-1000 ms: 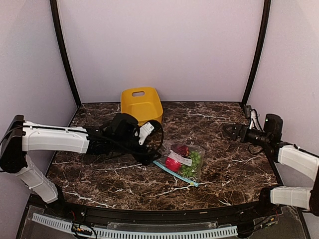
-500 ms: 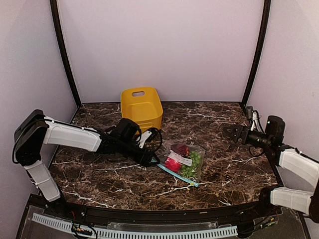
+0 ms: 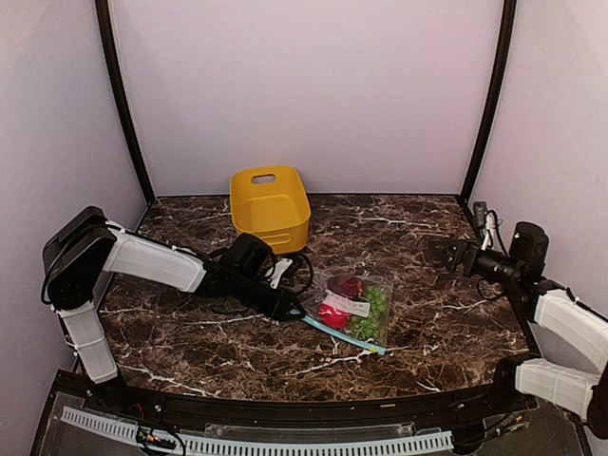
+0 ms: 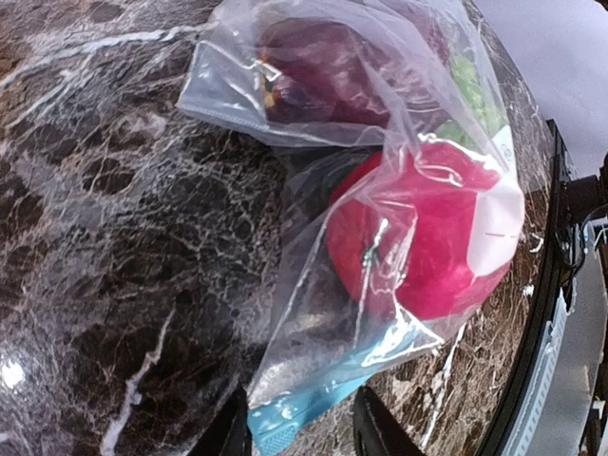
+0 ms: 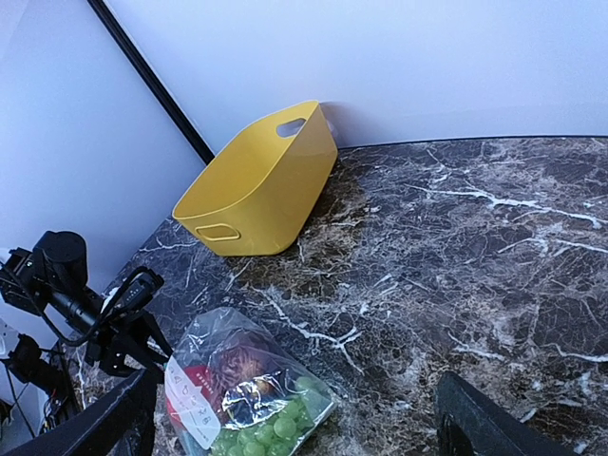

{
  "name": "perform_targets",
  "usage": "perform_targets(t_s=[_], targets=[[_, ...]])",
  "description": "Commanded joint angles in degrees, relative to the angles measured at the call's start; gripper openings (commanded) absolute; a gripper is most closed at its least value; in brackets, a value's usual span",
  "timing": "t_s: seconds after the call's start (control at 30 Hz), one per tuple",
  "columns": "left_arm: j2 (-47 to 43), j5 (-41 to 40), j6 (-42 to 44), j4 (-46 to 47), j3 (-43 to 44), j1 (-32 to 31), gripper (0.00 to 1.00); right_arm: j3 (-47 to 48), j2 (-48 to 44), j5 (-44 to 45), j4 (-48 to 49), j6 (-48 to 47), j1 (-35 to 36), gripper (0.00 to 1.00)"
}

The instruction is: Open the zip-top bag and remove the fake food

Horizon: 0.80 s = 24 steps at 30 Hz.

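Now the bag (image 3: 353,309) lies near the middle of the table (image 3: 190,342), with the food inside: a red fruit (image 4: 427,237), a purple one (image 4: 323,71) and green grapes (image 3: 373,304). Low at the bag's near-left corner, the left gripper (image 3: 291,310) has its jaws part-way apart on either side of the teal zip strip (image 4: 285,427); whether they pinch it cannot be told. Well apart to the right, the right gripper (image 3: 440,252) hovers wide open. A yellow bin (image 3: 271,204) stands on the far side.

Left arm reaching low, left pincer (image 3: 293,309) half-parted, right pincer (image 3: 438,249) aloft, spread wide
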Motion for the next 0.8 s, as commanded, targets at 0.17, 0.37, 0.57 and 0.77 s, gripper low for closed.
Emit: perform_targets(t_s=[0.17,0.37,0.57,0.77], targets=[[-1.3,1.8,-1.4,1.3,1.7,0.3,0.04,-1.1,-3.1,0.1,-0.8,-0.3,1.8,0.99],[-6.1,3.0,-5.4,1.6,1.5,0.2,0.01,-0.6,-3.9,3.2,-1.9,-3.3,6.3,0.98],[-12.2,3.7,-12.0,3.2,3.2,0.1,0.01,0.4,-3.5,8.7,-3.9,-6.5,12.1,0.92],[-16.2,-2.0,-21.4,-0.3,6.5,0.1,0.01,2.9,-2.0,13.8,-5.3,-10.0,18.6,0.88]])
